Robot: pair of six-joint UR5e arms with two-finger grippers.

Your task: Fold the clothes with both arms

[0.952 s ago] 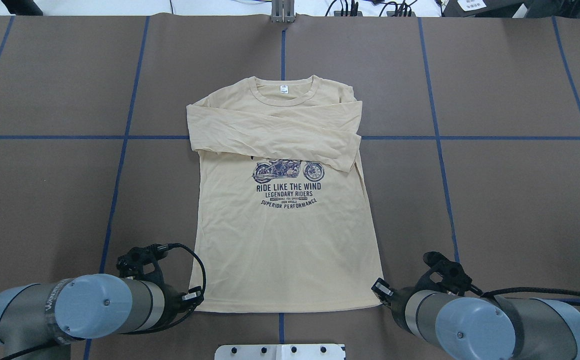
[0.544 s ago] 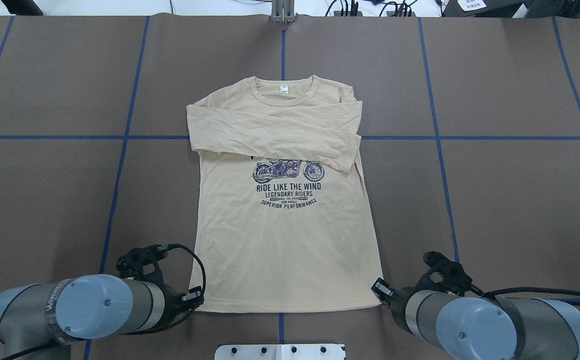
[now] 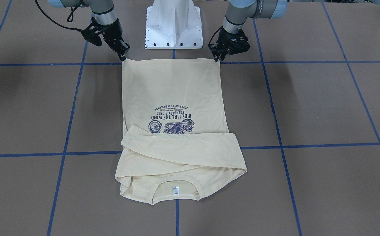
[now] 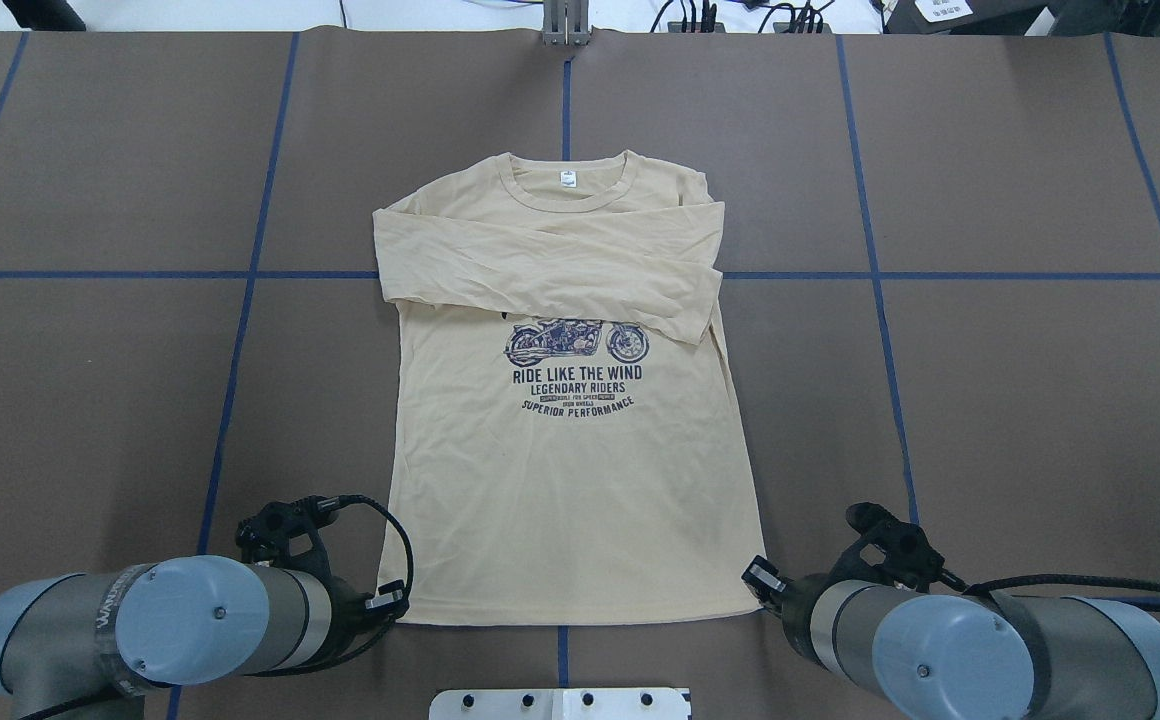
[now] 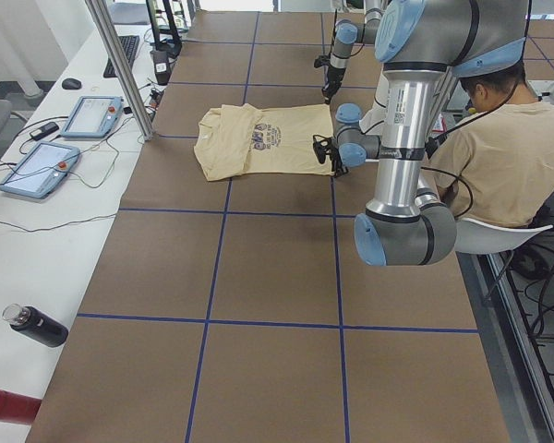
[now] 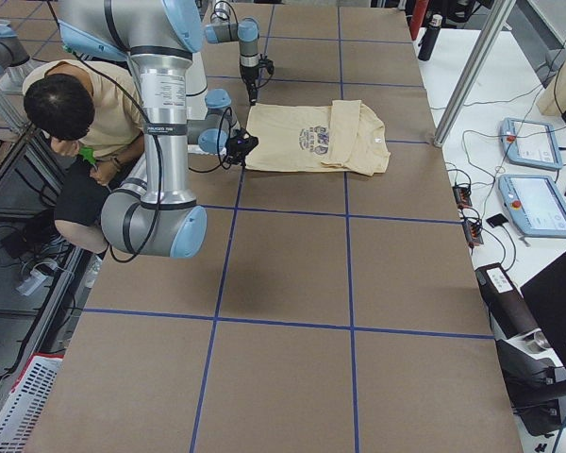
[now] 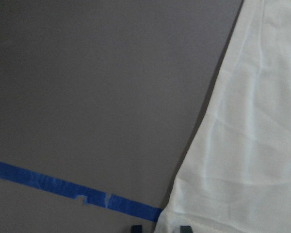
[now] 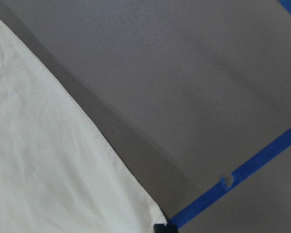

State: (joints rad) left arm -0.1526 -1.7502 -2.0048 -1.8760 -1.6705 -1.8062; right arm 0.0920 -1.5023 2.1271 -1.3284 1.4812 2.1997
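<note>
The pale cream-yellow T-shirt (image 4: 570,500) lies flat and print up on the brown table, both sleeves folded across the chest and the neck at the far side. It also shows in the front view (image 3: 173,91). My left gripper (image 3: 217,59) points down at the hem's left corner. In the left wrist view its two fingertips (image 7: 136,228) stand a small gap apart with the hem corner (image 7: 174,218) between them. My right gripper (image 3: 123,58) points down at the hem's right corner. Its two fingertips show there, shut together, beside the shirt's edge (image 8: 48,170).
The white pedestal base (image 3: 173,29) stands just behind the hem, between the arms. Blue tape lines cross the table (image 4: 990,400). A seated person (image 5: 499,157) is behind the robot. Tablets (image 5: 37,166) and bottles (image 5: 37,325) lie on the white side bench.
My left gripper has opened slightly wider at the hem corner. The right arm and the shirt have not moved.
</note>
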